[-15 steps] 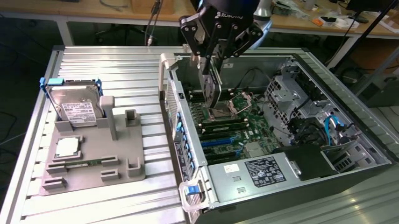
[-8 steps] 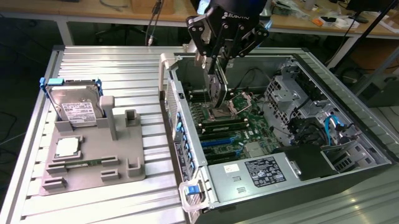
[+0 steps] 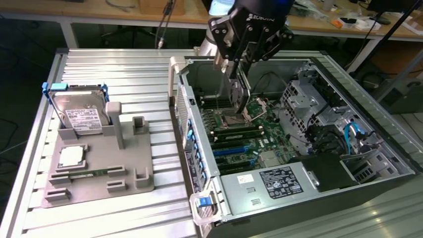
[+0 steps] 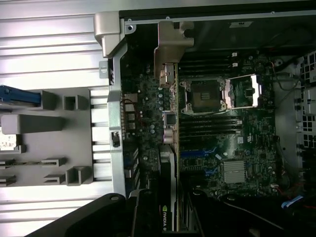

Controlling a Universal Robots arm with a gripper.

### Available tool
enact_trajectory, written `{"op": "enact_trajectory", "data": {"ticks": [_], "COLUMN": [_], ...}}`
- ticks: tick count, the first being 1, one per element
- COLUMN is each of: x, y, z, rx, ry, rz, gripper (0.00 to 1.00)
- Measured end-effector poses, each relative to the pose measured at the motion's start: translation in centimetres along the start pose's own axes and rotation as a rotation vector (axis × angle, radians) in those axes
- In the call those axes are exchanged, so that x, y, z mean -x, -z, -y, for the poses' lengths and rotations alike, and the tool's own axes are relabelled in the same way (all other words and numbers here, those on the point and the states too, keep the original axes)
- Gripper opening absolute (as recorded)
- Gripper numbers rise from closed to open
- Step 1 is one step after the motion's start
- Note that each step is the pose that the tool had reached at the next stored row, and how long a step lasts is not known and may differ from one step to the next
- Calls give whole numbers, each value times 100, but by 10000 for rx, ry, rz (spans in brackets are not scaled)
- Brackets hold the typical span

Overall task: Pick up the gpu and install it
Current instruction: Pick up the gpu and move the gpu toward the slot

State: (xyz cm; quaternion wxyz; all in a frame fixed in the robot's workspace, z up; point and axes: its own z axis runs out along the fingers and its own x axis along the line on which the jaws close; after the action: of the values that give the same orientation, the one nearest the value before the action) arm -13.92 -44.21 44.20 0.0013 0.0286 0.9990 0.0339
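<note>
A ribbed metal table (image 3: 106,64) carried everything, and the largest thing on it was the open computer case (image 3: 180,104), lying on its side toward the exterior view's right. A grey holding tray (image 3: 126,173) sat on the exterior view's left, well apart from the work, with the hard drive (image 3: 82,116) upright in its far corner. Inside the case lay the green motherboard (image 3: 264,131). Over its far half the gpu (image 3: 239,96) hung on edge from the gripper (image 3: 238,59), whose fingers were clamped on the card's upper edge. In the wrist view the card ran edge-on, its silvery bracket (image 4: 173,42) close to the case's far side wall. The card's lower end stood near the processor socket (image 3: 236,119); whether it touched the board could not be told, though it was probably clear of it. The pick-up looked done and the carry into the case was the step in hand. The blue expansion slots (image 3: 231,151) lay nearer, unfilled. Seating would call for the card's contact edge directly over a slot, with the bracket against the rear wall.
</note>
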Motion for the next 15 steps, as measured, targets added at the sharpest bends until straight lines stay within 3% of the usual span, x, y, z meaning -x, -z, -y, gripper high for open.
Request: {"op": "enact_trajectory", "data": {"ticks": [15], "x": [259], "y": [-1], "z": [-15], "rx": [0], "ry": [0], "rz": [-9], "gripper": [27]}}
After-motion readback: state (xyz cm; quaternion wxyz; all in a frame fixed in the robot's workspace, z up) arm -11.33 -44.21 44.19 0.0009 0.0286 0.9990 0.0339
